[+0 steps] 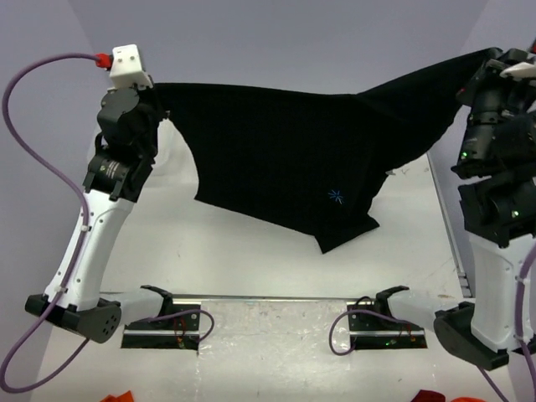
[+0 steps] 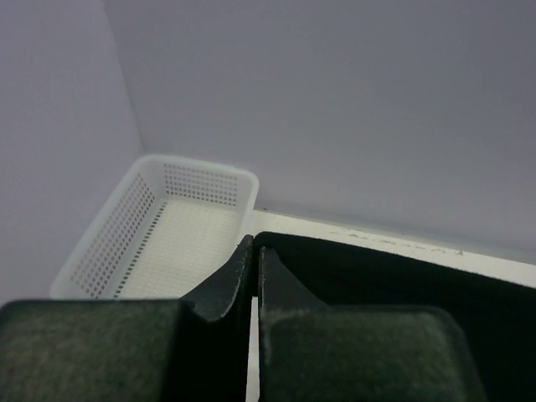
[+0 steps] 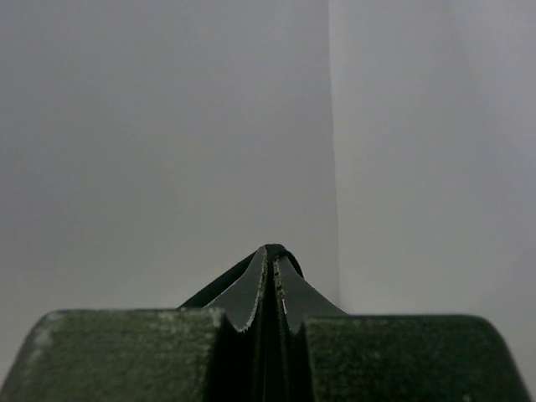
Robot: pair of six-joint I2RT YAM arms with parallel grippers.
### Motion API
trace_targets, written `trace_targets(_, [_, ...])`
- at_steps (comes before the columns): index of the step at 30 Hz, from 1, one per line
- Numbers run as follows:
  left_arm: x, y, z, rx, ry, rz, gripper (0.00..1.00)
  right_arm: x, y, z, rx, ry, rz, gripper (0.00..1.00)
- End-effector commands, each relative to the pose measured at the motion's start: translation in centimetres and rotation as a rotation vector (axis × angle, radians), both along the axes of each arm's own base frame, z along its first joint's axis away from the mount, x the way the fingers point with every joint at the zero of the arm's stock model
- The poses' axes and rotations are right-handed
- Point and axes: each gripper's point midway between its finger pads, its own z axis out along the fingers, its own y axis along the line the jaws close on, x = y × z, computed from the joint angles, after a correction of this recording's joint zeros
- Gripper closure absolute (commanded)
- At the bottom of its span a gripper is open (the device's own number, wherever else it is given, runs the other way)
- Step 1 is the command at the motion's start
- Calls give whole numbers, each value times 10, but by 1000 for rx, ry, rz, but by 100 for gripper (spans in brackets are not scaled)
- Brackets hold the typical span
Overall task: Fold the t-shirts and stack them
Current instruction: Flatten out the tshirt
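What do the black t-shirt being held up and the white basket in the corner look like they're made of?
The t-shirt looks like soft, matte knit cloth, maybe cotton or a blend: it sags and drapes in loose folds with no shine. The basket looks like stiff white moulded plastic: its walls are an even grid of small holes under a smooth rounded rim.

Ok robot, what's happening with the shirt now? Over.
Left claw and right claw shut on shirt. Shirt hangs stretched between them, over table. Basket off to the side, not blocking.
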Motion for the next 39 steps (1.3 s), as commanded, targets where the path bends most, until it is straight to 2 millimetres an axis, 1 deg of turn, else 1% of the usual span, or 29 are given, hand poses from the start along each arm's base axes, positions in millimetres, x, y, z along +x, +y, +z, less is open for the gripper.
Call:
trace_targets(1, [-33,9,36,4,-58,-22,100,-33,-9,20,-5,-45,-16,100])
trace_targets(5, [-66,17,63,-4,-109,-40,100,-68,-10,37,0,-99,29,100])
trace_targets(7, [-78,19,76,-7,-136,-47,100,-87,-13,46,13,-130,55,100])
trace_targets(10, [-94,26,92,-3,-171,-38,100,-101,-15,55,16,-157,79,100])
trace_targets(11, [-94,27,92,7,-166,-36,100,-101,-14,58,10,-159,80,100])
trace_targets(12, [-95,27,98,8,-177,-38,100,-96,-11,58,2,-153,82,100])
trace_targets(14, [-83,22,98,29,-170,-47,100,-92,-11,67,-22,-169,65,100])
trace_targets(15, [-81,23,103,26,-177,-38,100,-86,-8,69,-33,-170,60,100])
trace_targets(16, [-63,18,95,40,-142,-36,100,-70,-3,70,-51,-151,40,100])
trace_targets(18, [-49,10,96,53,-149,-62,100,-55,3,76,-89,-142,19,100])
trace_targets(19, [-33,5,92,54,-141,-61,100,-41,9,79,-103,-137,17,100])
trace_targets(20, [-25,3,90,58,-135,-58,100,-37,10,85,-114,-155,2,100])
trace_targets(21, [-21,1,95,59,-146,-58,100,-31,13,88,-128,-167,-1,100])
trace_targets(22, [-5,-3,88,64,-129,-56,100,-28,14,92,-137,-179,-6,100])
trace_targets(23, [2,-3,88,64,-130,-49,100,-13,18,93,-158,-180,-14,100])
trace_targets(24, [5,-4,93,62,-142,-54,100,-13,16,100,-157,-202,-19,100])
trace_targets(25, [20,-6,88,65,-138,-54,100,-6,18,101,-167,-203,-19,100])
trace_targets(26, [28,2,86,69,-132,-39,100,12,19,98,-177,-193,-23,100])
trace_targets(27, [33,2,91,71,-146,-55,100,19,18,98,-181,-194,-25,100])
trace_targets(28, [49,4,83,78,-127,-48,100,25,17,98,-180,-197,-25,100])
trace_targets(29, [57,16,81,80,-122,-23,100,31,11,98,-172,-201,-42,100])
trace_targets(30, [60,17,91,76,-145,-40,100,45,12,94,-181,-191,-41,100])
trace_targets(31, [75,18,80,80,-114,-40,100,51,12,92,-186,-185,-43,100])
trace_targets(32, [76,21,92,83,-138,-33,100,54,8,93,-191,-186,-57,100])
trace_targets(33, [78,20,94,86,-141,-37,100,59,7,91,-195,-180,-60,100])
trace_targets(34, [86,19,88,119,-119,-39,100,58,7,91,-195,-181,-59,100])
trace_targets(35, [84,20,95,119,-133,-35,100,56,6,93,-195,-185,-60,100])
trace_targets(38, [78,21,98,120,-136,-33,100,45,6,97,-190,-202,-46,100])
trace_targets(39, [76,22,96,115,-131,-34,100,35,4,100,-188,-212,-43,100])
